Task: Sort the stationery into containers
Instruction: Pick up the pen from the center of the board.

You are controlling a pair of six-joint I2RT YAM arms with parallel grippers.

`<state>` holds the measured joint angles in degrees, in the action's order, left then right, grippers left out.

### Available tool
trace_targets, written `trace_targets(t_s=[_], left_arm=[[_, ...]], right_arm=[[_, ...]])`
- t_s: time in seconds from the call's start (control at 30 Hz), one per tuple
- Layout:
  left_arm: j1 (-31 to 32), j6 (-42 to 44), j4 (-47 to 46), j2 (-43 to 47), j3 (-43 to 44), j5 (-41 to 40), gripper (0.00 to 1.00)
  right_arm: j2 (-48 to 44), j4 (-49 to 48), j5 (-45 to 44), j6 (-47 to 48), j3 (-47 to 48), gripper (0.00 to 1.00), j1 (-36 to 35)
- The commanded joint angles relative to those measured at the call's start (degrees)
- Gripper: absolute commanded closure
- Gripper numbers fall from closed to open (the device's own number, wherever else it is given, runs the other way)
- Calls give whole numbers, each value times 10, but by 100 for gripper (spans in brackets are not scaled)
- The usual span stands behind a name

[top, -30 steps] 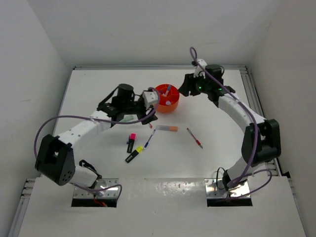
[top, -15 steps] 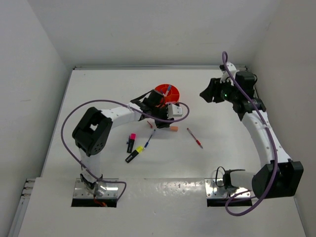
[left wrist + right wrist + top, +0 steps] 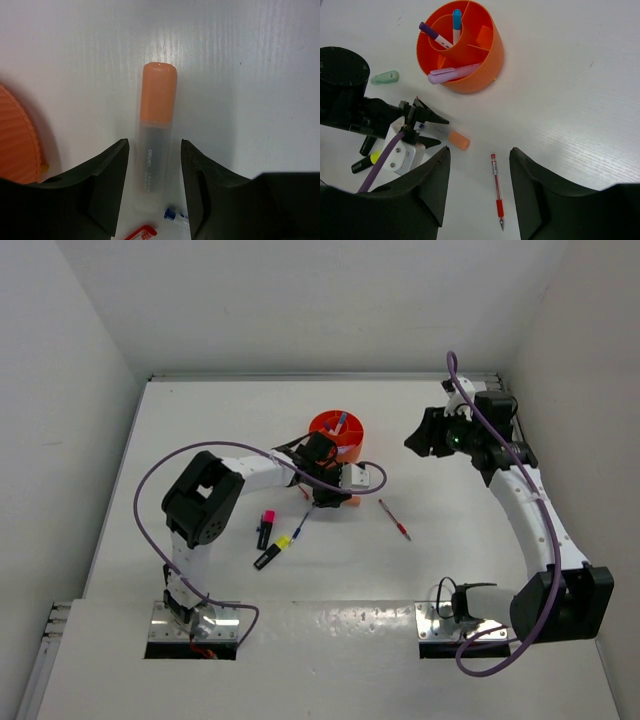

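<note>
Left gripper (image 3: 153, 146) has advanced; jaws apart, straddling orange marker (image 3: 157, 115).

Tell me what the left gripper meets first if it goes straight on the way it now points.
The orange-capped marker. It lies lengthwise between the open fingers of the left gripper, which would likely straddle it and touch the table; depth is unclear.

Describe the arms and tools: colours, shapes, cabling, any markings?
The left arm and right arm have white link shells and black joints. A purple cable loops loosely off each. The left tool and right tool have matte black, tapered fingers, no visible markings.
</note>
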<state>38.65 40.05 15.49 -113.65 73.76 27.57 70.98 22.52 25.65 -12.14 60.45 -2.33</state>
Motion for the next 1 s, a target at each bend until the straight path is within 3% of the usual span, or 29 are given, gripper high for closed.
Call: trace_targets(t_s=[0.0,0.13,0.33,0.47,0.6,0.67,0.73,0.97], left_arm=[[8,25,7,-7,2,6,49],[10,38,13,-14,-2,7,54],[21,45,26,0,-16,26,74],[34,31,19,48,-37,34,92],[20,-113,-70,144,-61,54,100],[11,-176,-136,192,-69,49,100],[9,-249,-143,210,-55,27,100],[10,-388,-165,217,15,10,100]], right_arm=[[-19,-3,10,7,1,50,3],[-24,8,12,12,-3,51,1],[-47,22,9,26,-15,53,-7],[-60,35,16,17,-23,53,-12],[-76,38,40,-19,-35,49,-17],[-79,35,40,-56,-39,34,-25],[-77,24,53,-81,-42,24,-34],[-41,-39,114,-210,-33,18,-51]])
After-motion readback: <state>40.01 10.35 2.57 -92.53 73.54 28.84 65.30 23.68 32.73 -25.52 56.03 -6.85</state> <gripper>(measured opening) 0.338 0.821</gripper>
